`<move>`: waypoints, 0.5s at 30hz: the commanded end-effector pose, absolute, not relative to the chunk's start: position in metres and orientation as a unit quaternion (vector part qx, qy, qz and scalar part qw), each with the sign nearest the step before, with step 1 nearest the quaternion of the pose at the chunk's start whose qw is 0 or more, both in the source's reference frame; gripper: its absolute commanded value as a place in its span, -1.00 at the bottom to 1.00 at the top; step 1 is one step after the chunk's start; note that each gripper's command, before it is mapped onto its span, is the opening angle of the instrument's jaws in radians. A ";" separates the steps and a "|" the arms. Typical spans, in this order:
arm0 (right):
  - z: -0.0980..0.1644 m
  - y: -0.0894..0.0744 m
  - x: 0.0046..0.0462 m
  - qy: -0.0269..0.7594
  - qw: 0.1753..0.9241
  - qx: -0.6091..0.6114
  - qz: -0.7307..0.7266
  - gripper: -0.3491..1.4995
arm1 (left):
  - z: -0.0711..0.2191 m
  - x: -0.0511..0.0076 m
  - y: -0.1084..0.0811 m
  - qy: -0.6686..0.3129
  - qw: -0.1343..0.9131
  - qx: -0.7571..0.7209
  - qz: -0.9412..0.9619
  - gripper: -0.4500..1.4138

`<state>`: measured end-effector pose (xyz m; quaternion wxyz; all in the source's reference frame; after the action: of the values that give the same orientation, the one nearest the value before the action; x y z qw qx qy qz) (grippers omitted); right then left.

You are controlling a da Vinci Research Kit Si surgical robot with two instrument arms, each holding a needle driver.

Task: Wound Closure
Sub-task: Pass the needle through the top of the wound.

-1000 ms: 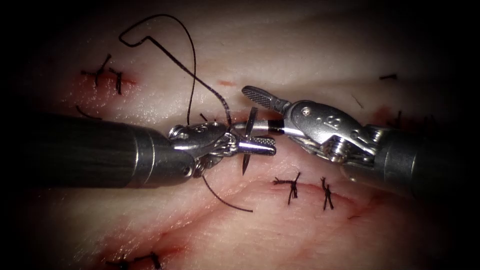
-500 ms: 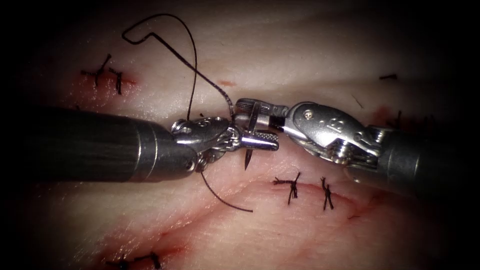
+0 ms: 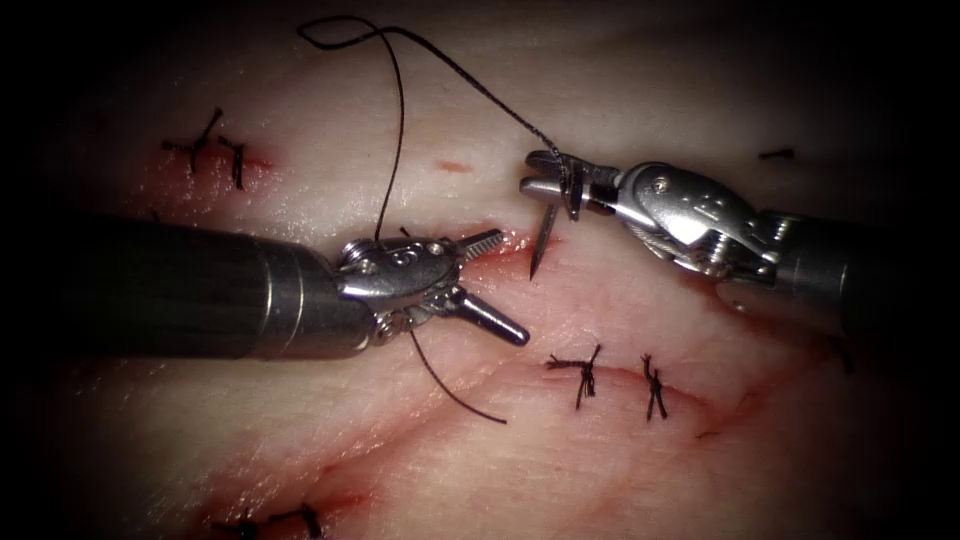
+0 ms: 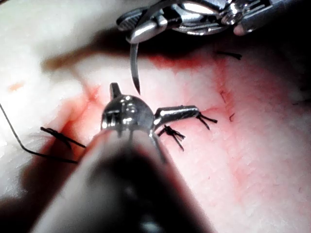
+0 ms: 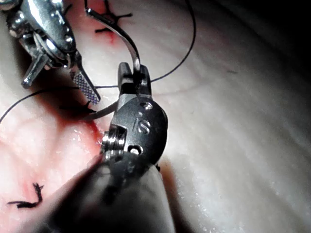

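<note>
My right tool [image 3: 550, 178] [image 5: 131, 70] has its jaws shut on the curved needle [image 3: 542, 240] [image 4: 133, 63], part-way along its curve and back from the tip. The needle hangs free of the tissue [image 3: 620, 80], its tip pointing down at the red cut [image 3: 508, 243]. My left tool [image 3: 507, 288] [image 4: 156, 99] lies just left of the needle with its jaws wide open and nothing between them. Dark thread [image 3: 395, 120] runs from the needle's rear up into a loop, then down behind the left tool's wrist.
Tied stitches [image 3: 583, 372] [image 3: 653, 388] sit below the tools, with others at the upper left [image 3: 215, 150] and lower left [image 3: 270, 520]. A loose thread tail [image 3: 450, 390] curls out from under the left tool. Red fluid stains the tissue around the cut.
The right jaws closed on the needle, the left jaws let go and opened. The right tool lifted the needle up and to the right, and the thread loop rose with it.
</note>
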<state>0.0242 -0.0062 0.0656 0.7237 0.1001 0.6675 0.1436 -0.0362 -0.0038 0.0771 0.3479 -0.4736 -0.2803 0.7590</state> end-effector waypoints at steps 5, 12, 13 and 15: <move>0.069 -0.004 0.0259 0.683 0.717 0.093 0.107 -1.00 | 0.081 -0.0371 -0.005 -0.259 0.321 -0.439 0.798 0.14; 0.074 -0.004 0.0278 0.672 0.734 0.077 0.059 -1.00 | 0.085 -0.0366 -0.006 -0.230 0.301 -0.387 0.841 -0.13; 0.074 -0.004 0.0278 0.672 0.734 0.077 0.059 -1.00 | 0.085 -0.0366 -0.006 -0.230 0.301 -0.387 0.841 -0.13; 0.074 -0.004 0.0284 0.666 0.742 0.067 0.038 -1.00 | 0.086 -0.0363 -0.006 -0.224 0.297 -0.376 0.849 -0.13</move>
<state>0.0275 -0.0049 0.0744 0.7442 0.0674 0.6635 0.0358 -0.0355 -0.0064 0.0861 0.2962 -0.3738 -0.2230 0.8502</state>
